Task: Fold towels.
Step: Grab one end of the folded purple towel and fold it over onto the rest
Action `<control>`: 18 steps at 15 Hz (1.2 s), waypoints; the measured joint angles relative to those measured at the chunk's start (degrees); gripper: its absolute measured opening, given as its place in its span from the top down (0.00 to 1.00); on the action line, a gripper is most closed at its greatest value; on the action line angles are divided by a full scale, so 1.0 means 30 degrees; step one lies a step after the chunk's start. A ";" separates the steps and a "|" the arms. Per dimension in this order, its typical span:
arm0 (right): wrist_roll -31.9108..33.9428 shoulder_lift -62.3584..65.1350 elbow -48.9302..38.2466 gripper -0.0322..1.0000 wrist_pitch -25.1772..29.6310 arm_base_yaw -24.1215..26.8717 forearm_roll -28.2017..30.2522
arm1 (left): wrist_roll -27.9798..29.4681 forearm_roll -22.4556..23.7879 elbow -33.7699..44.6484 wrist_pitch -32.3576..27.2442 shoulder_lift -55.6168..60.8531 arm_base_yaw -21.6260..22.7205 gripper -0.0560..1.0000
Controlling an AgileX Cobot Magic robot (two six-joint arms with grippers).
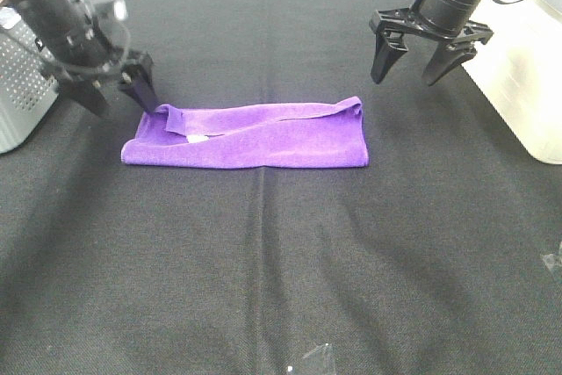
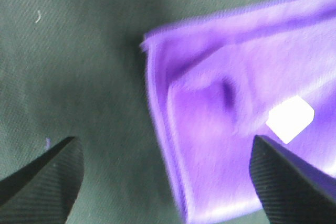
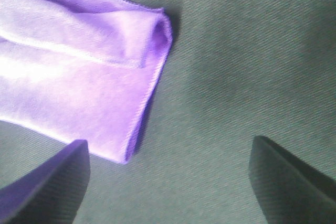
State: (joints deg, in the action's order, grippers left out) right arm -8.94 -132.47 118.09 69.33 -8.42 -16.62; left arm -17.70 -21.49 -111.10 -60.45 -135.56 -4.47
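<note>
Shows purple towel (image 1: 255, 138) folded into a long strip on middle of black bench (image 1: 281, 287), white tag (image 1: 197, 139) near left end. Shows left pincer (image 1: 125, 104) released, straddling that end; right pincer (image 1: 405, 78) released, beyond right end.

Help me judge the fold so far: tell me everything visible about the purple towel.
The purple towel looks like soft, fuzzy microfiber with a stitched hem. It lies folded into a long, slightly rumpled strip on the black table cover, a small white tag showing near its left end. The open left hand straddles its far-left corner, both fingertips still above it; the open right hand hovers clear.
</note>
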 joint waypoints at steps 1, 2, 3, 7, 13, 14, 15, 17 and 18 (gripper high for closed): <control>0.0000 -0.0038 0.0000 0.20 0.0057 0.0000 -0.0115 | -0.0401 -0.0630 -0.0076 0.0000 -0.0382 0.0019 0.18; 0.0019 -0.0038 0.0000 0.20 0.0057 0.0000 -0.0248 | -0.0707 -0.1261 -0.0076 -0.0057 -0.0783 0.0076 0.18; 0.0019 -0.0038 0.0000 0.20 0.0057 0.0000 -0.0248 | -0.0840 -0.1814 -0.0134 -0.0095 -0.1127 0.0115 0.18; 0.0019 -0.0038 0.0000 0.20 0.0134 0.0000 -0.0286 | -0.1012 -0.2521 -0.0859 -0.0898 -0.2235 0.0286 0.19; 0.0019 -0.0038 0.0000 0.20 0.0134 0.0000 -0.0286 | -0.1012 -0.4183 -0.2941 -0.3037 -0.3667 0.0401 0.19; 0.0019 -0.0038 0.0000 0.20 0.0134 0.0000 -0.0286 | -0.1012 -0.4870 -0.3419 -0.3266 -0.4049 0.0382 0.19; 0.0019 -0.0038 0.0000 0.20 0.0134 0.0000 -0.0286 | -0.0993 -0.5863 -0.3953 -0.3342 -0.4545 0.0172 0.22; 0.0019 -0.0038 0.0000 0.20 0.0134 0.0000 -0.0286 | -0.0993 -0.6780 -0.4507 -0.3342 -0.5061 -0.0554 0.26; 0.0019 -0.0038 0.0000 0.20 0.0134 0.0000 -0.0306 | -0.0993 -0.6914 -0.4641 -0.3304 -0.5214 -0.0898 0.29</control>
State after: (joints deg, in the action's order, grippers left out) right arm -8.88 -132.58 118.09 69.73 -8.42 -17.53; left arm -20.68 -42.23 -125.02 -70.36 -151.20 -7.16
